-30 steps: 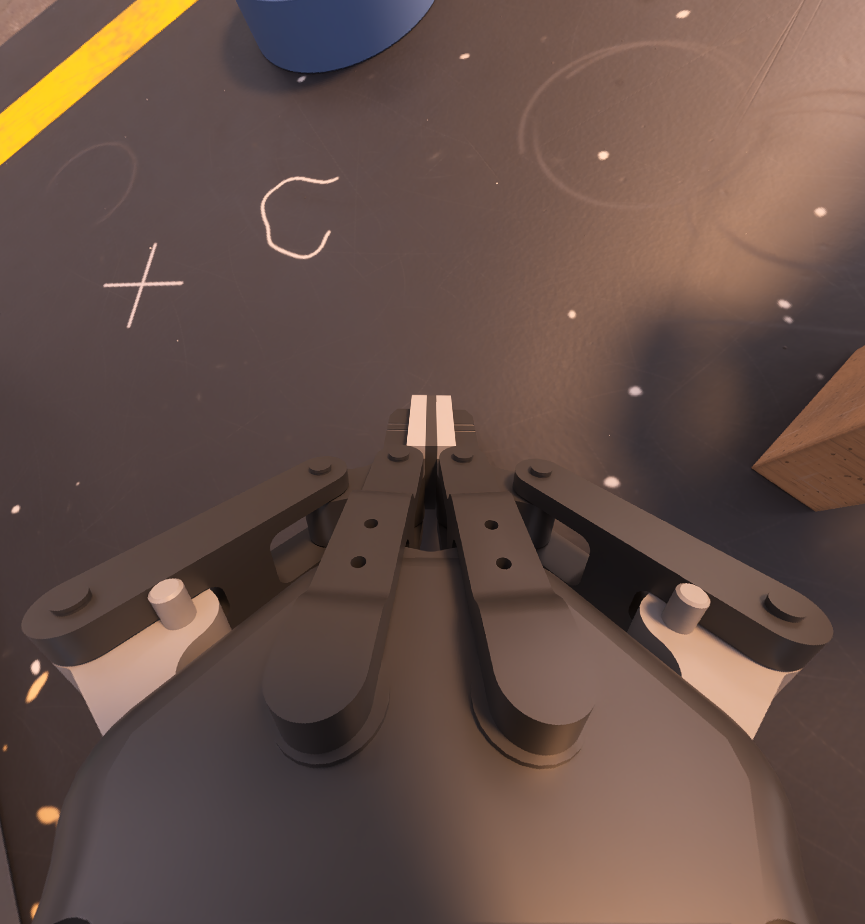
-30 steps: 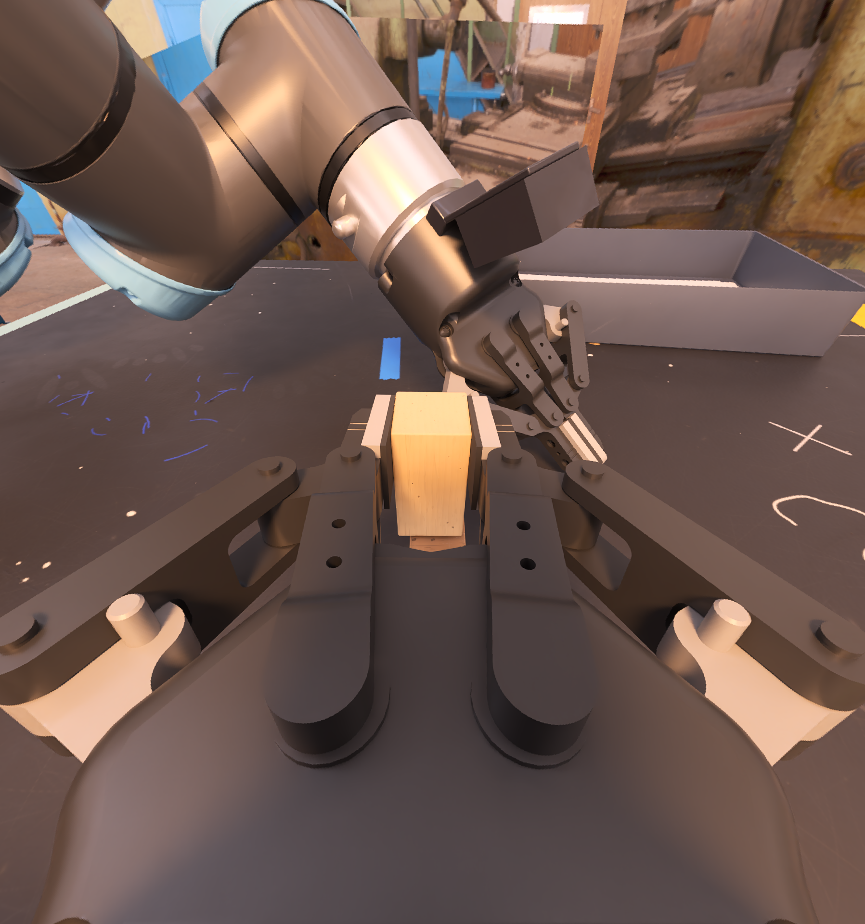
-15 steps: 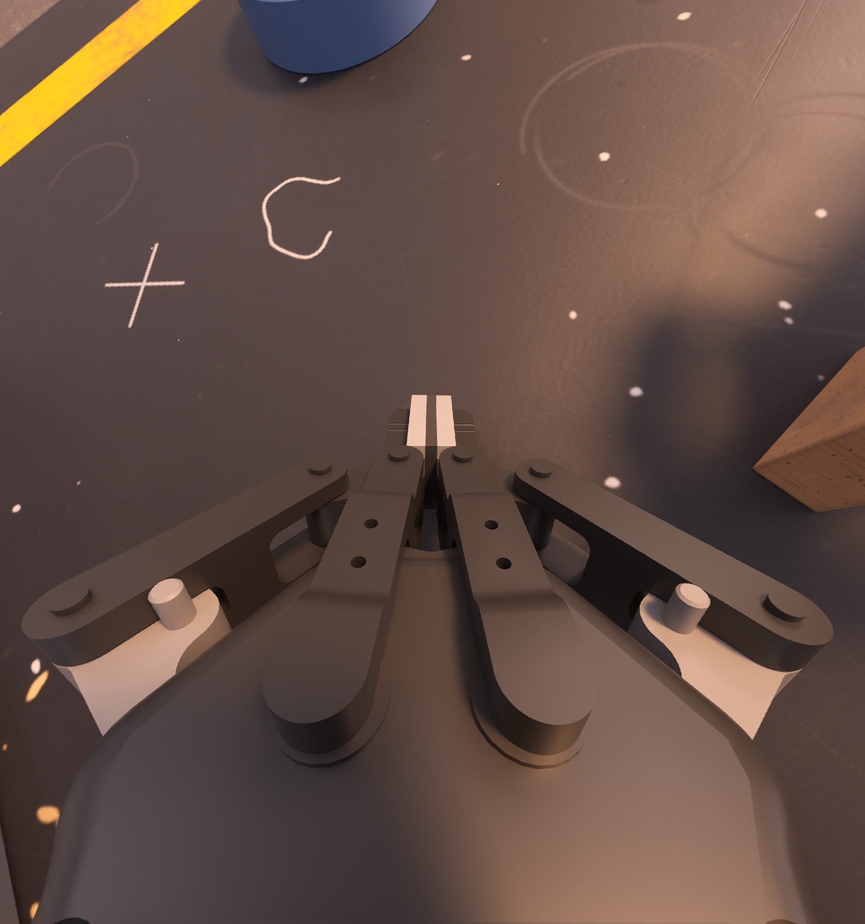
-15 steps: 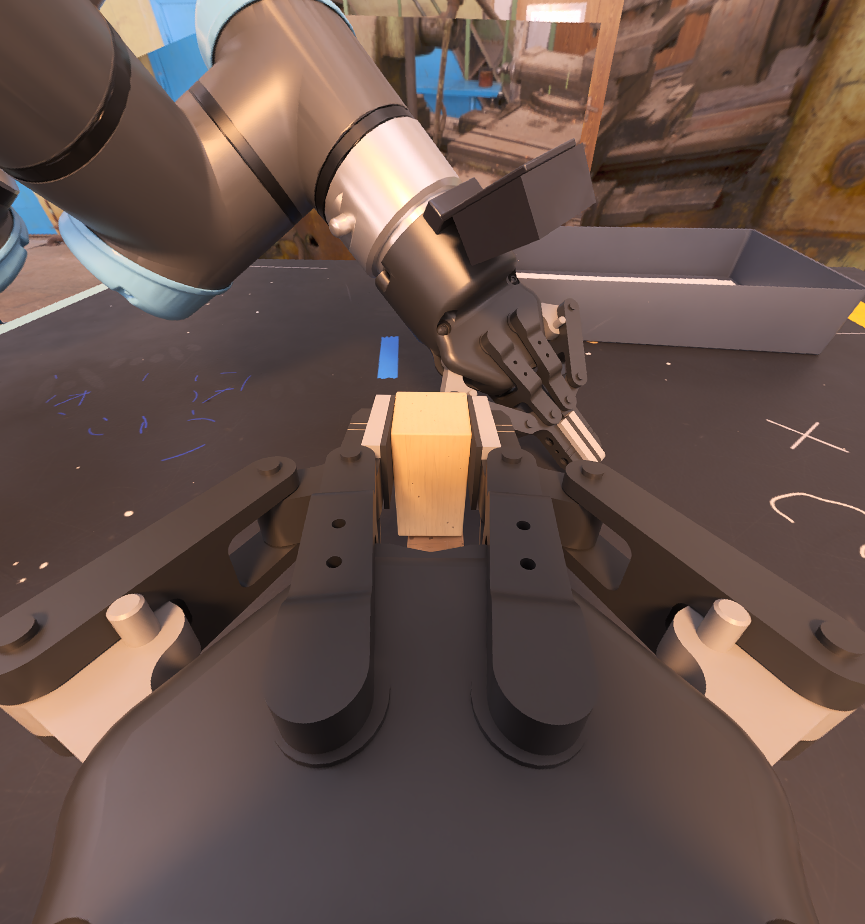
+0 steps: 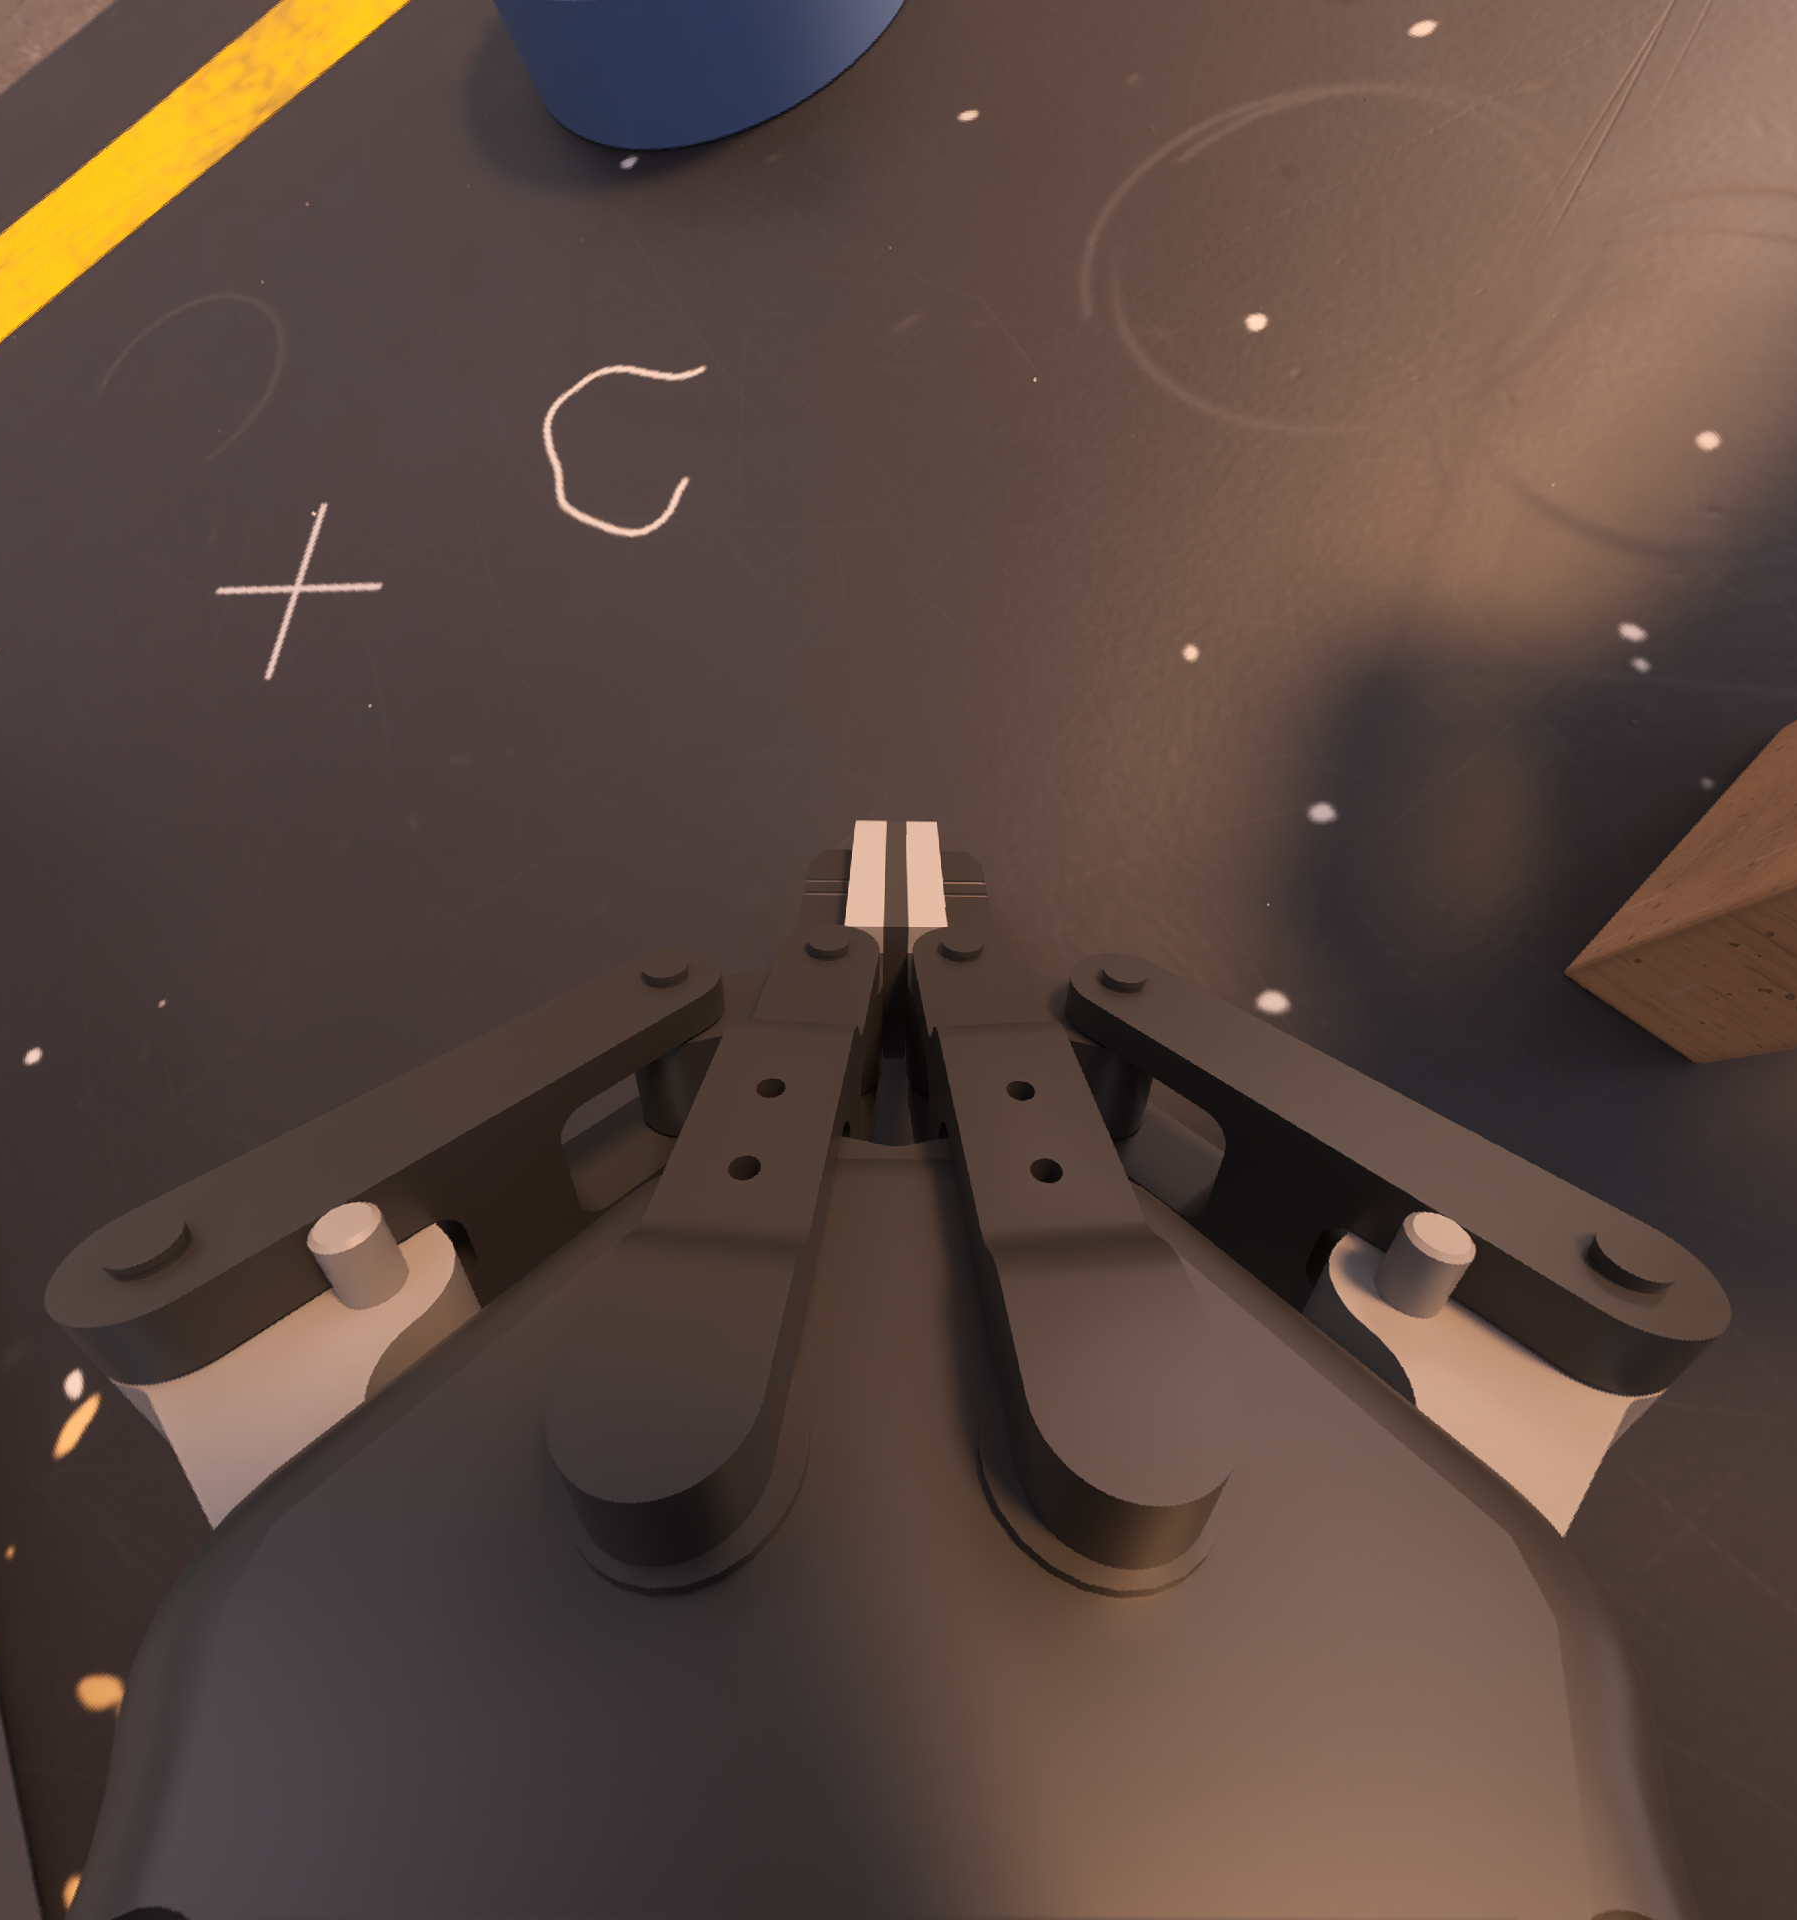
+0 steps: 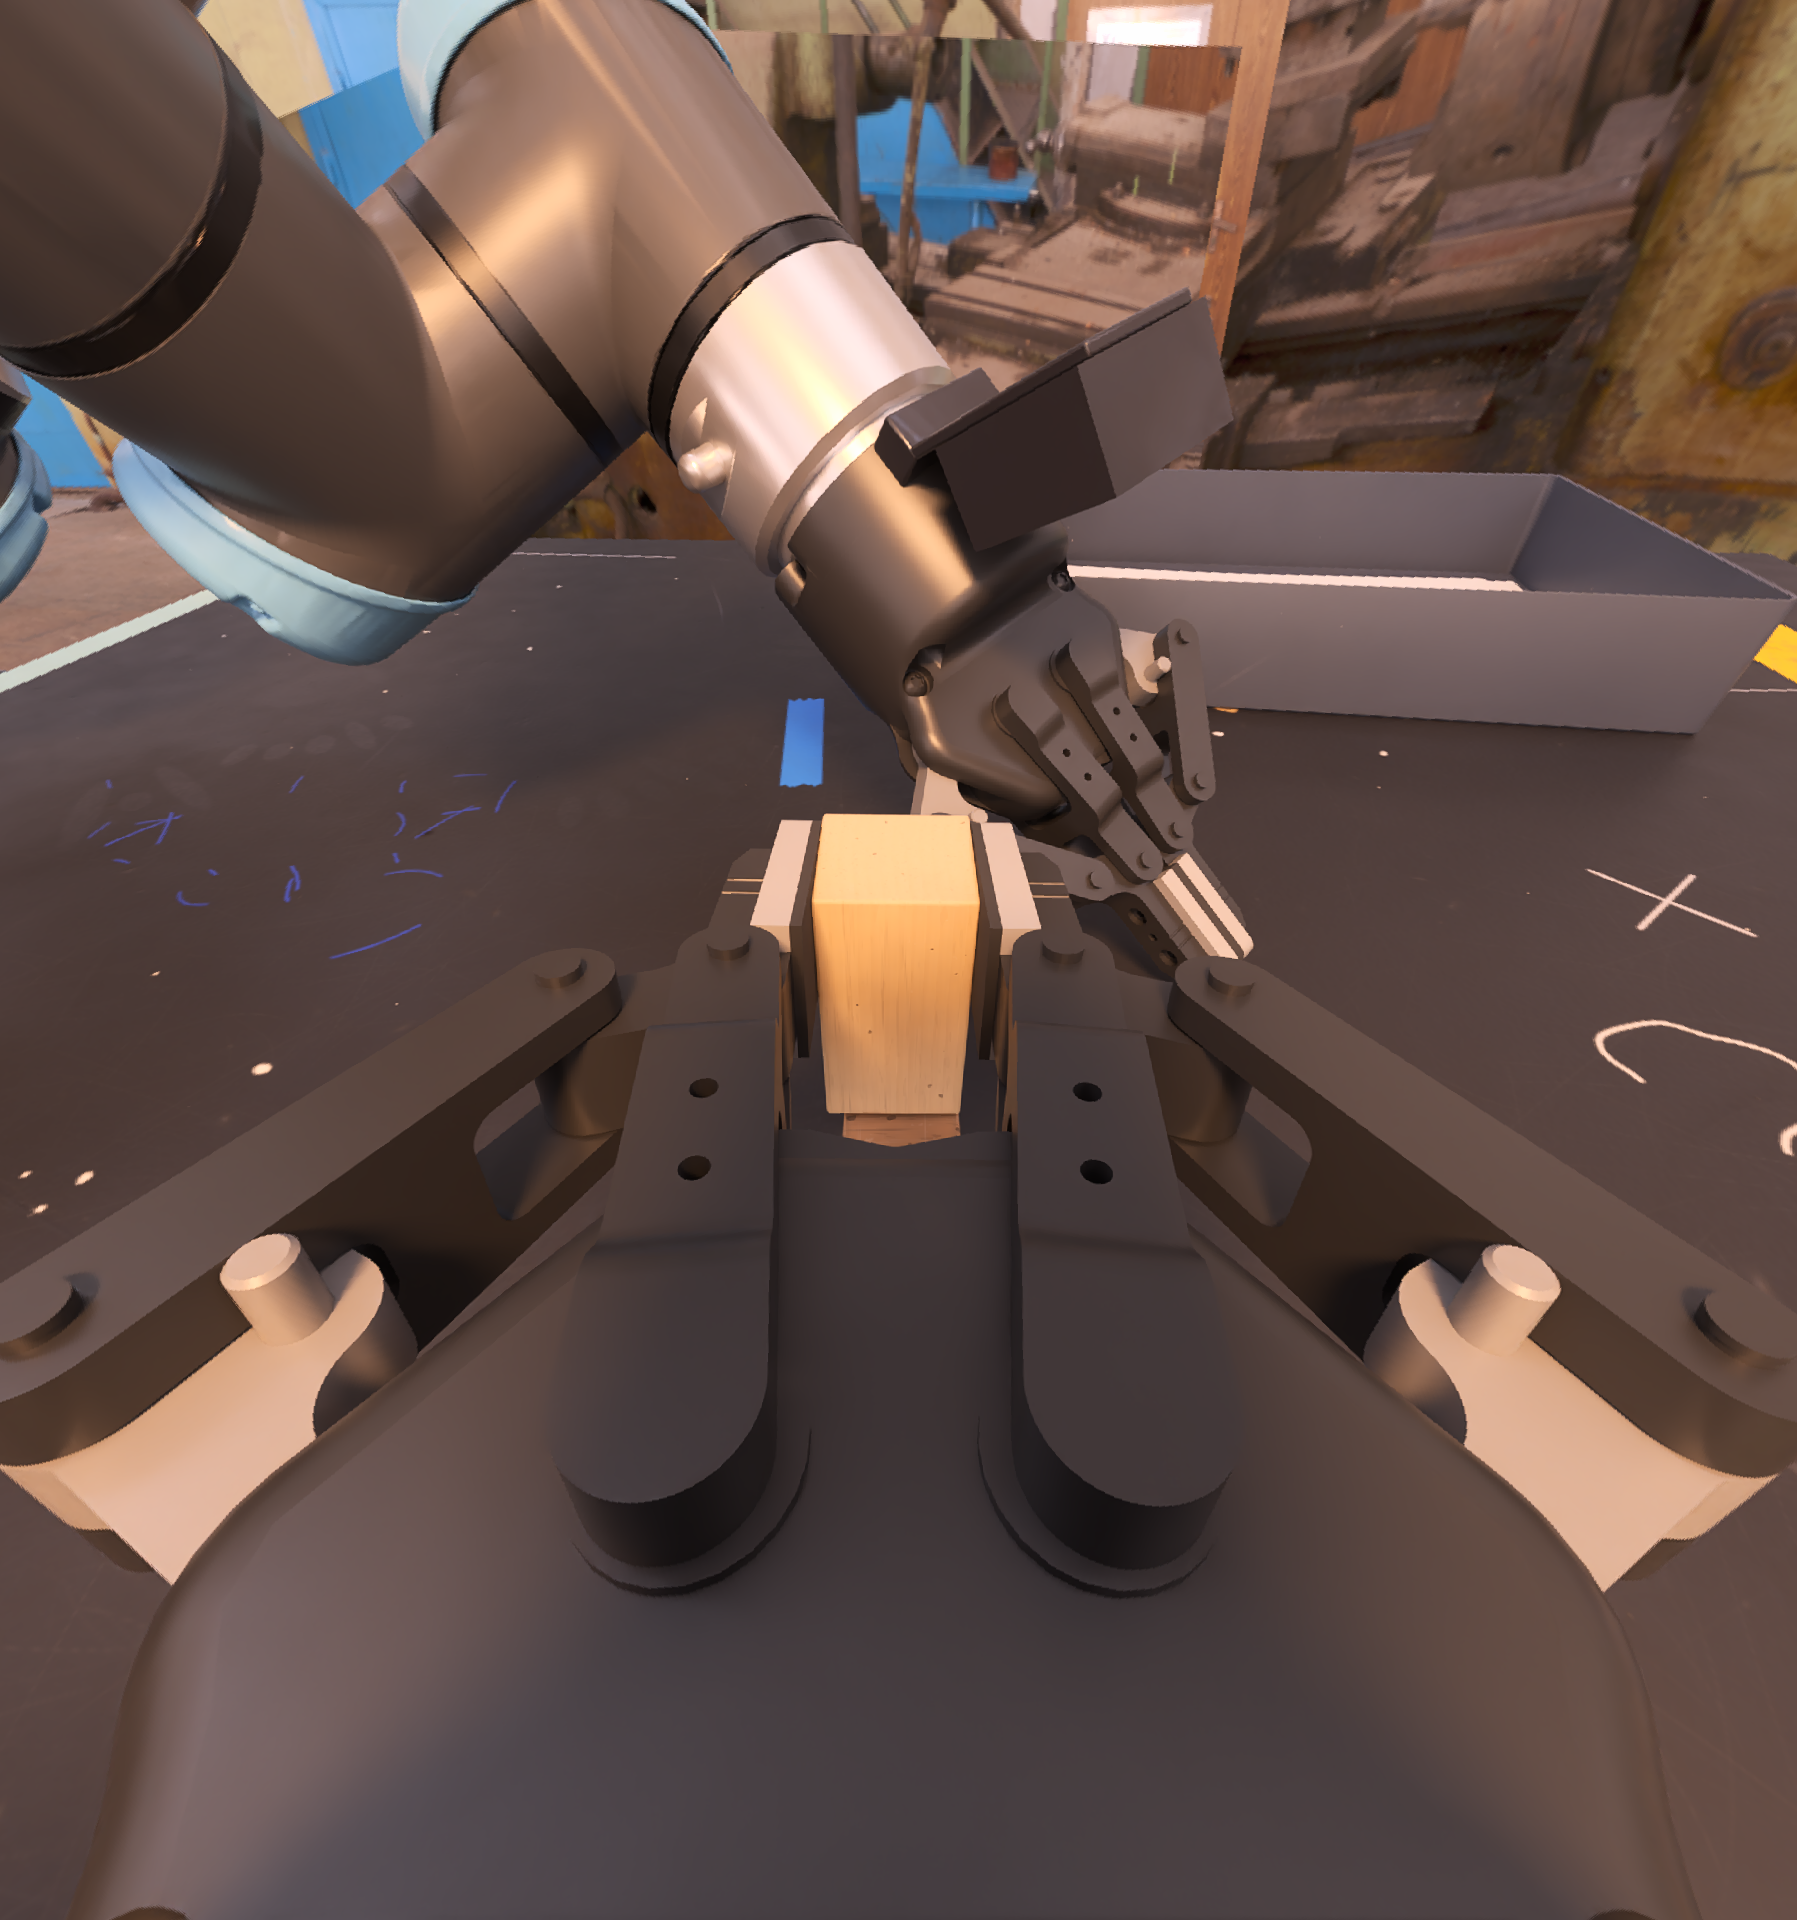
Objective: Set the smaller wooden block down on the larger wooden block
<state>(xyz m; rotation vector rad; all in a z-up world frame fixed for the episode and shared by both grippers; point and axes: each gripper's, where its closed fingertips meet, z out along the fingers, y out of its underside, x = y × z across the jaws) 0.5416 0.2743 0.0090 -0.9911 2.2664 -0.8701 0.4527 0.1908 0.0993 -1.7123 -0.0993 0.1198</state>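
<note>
Looking back one second, we find almost nothing has moved. Our right gripper [image 6: 894, 904] still pinches the smaller wooden block [image 6: 894, 977] between both pads, held above the dark surface [image 6: 354, 1039]. That pale block's long side stands upright across the fingers, pointing down toward the surface. Just under its lower end we see a brown sliver, too small to name. Our left gripper [image 5: 894, 873] stays pressed together, holding nothing, low over the surface. The larger wooden block [image 5: 1746, 914] sits flat by the right edge, one corner pointing at that gripper.
</note>
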